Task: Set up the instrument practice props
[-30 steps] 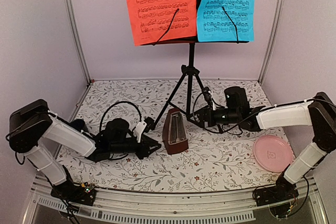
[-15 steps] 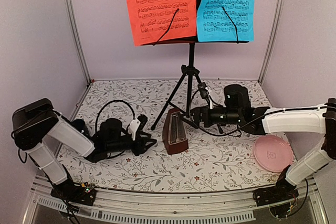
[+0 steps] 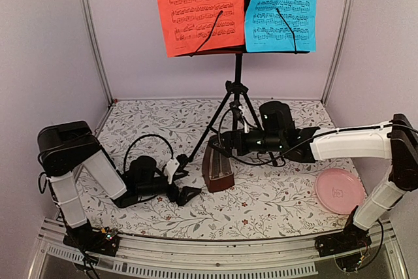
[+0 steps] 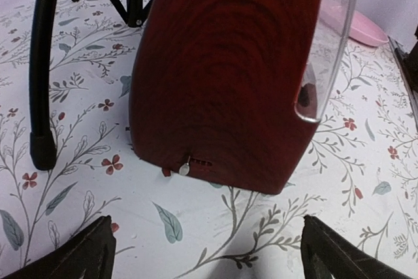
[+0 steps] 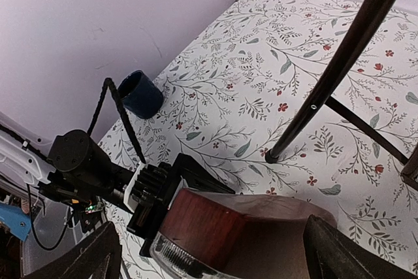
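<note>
Honestly, right gripper (image 5: 212, 259) and left gripper (image 4: 209, 256) both gape wide, empty; an off-centre pinch on the tapered metronome (image 3: 217, 173) could topple it.

Top view: fixed, high behind the arm bases, facing down and toward the far wall; wide, taking in the whole table (image 3: 281, 208), both arms and the stand (image 3: 237, 83).
Left wrist view: low over the table, facing right; very near the metronome (image 4: 222, 76), which fills most of the frame; a stand leg (image 4: 44, 63) at the left edge, the plate (image 4: 353, 25) far right.
Right wrist view: above the metronome, facing down and left; middling range, reaching the mug (image 5: 140, 94) by the left wall and the far left corner.
Shared by all three: metronome, stand legs.
Shared, top and left wrist: plate.
Shared, top and right wrist: left gripper (image 3: 185, 176).
</note>
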Tool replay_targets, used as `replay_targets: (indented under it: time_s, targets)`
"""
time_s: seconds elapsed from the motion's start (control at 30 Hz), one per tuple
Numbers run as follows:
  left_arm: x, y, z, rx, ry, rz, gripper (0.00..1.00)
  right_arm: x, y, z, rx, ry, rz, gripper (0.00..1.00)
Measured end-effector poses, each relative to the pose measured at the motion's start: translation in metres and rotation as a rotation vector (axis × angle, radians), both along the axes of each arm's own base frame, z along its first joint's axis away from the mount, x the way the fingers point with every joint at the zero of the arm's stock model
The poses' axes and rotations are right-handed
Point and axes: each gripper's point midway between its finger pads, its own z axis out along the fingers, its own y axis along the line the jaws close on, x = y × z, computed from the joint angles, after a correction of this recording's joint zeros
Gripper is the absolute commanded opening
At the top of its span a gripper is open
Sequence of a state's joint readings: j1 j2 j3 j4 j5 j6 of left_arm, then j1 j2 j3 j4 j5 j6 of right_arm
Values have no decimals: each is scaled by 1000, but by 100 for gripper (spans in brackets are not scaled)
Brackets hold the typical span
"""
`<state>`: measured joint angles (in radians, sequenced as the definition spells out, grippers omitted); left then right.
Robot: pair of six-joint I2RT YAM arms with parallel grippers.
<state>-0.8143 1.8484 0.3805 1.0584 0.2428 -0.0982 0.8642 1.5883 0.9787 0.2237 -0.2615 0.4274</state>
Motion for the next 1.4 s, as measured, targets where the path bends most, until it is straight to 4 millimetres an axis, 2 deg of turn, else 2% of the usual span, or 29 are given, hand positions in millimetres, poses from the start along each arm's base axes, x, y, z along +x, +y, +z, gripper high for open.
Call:
replay_targets:
  time_s: [0.13, 0.4, 0.73, 1.03, 1.17, 1.3, 1.4]
  targets:
    - [-2, -4, -6, 1, -22, -20, 93, 1, 1, -6, -14, 6, 1, 97]
    - [-2, -16, -18, -8, -94, -67, 89, 2, 2, -12, -32, 15, 1, 93]
    - [-3, -42, -15, -34, -139, -99, 81, 8, 3, -17, -56, 11, -12, 89]
    - [2, -42, -17, -15, -158, -64, 70, 9, 5, -16, -57, 7, -12, 82]
    - [2, -42, -18, -10, -162, -54, 70, 9, 5, -16, -57, 7, -11, 80]
    - [4, -41, -18, -6, -164, -41, 79, 9, 5, -16, -57, 7, -11, 79]
    - [4, -40, -19, -2, -160, -25, 78, 9, 5, -16, -57, 7, -12, 79]
